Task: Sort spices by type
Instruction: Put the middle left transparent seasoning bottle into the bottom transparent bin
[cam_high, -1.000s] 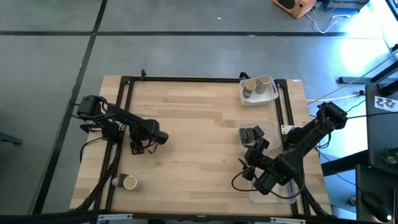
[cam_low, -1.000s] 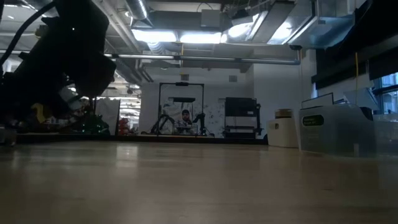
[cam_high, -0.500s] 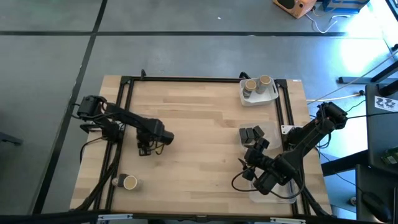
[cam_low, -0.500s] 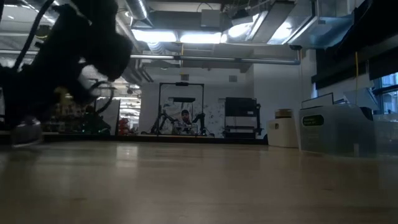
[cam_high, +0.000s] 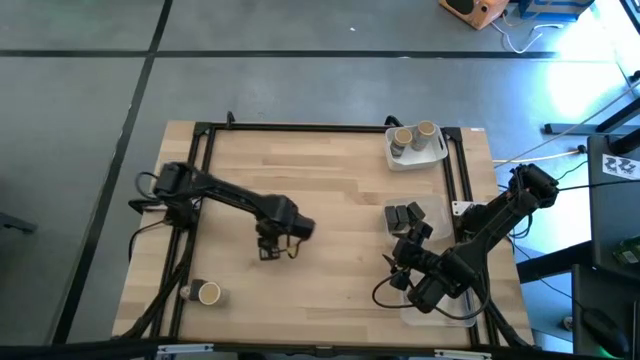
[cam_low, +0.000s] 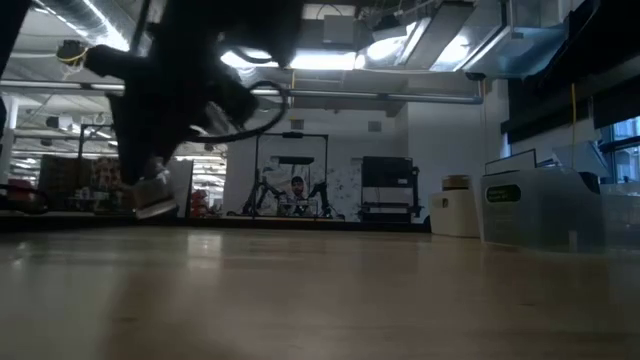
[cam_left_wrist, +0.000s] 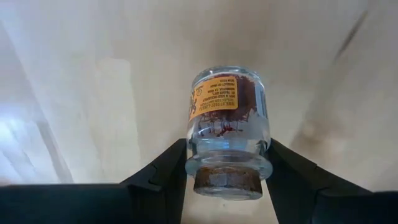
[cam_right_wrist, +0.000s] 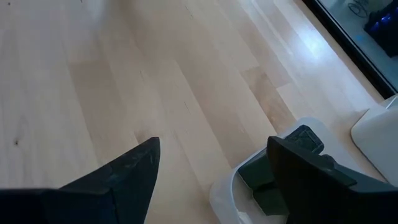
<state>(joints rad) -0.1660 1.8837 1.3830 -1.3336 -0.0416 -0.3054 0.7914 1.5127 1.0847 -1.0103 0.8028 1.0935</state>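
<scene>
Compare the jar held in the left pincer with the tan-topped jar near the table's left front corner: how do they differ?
The held jar is gripped by the left pincer above mid-table; the corner jar stands free on the table. The held jar lies tilted, cork toward the wrist; the corner jar stands upright, top up. Both look like round, cork-topped jars.

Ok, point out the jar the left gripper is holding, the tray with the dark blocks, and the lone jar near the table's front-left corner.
Held jar (cam_left_wrist: 229, 124), left wrist view, on its glass body.
Dark-block tray (cam_high: 388, 209), high view, on its rim.
Lone jar (cam_high: 208, 293), high view, on its tan top.
</scene>
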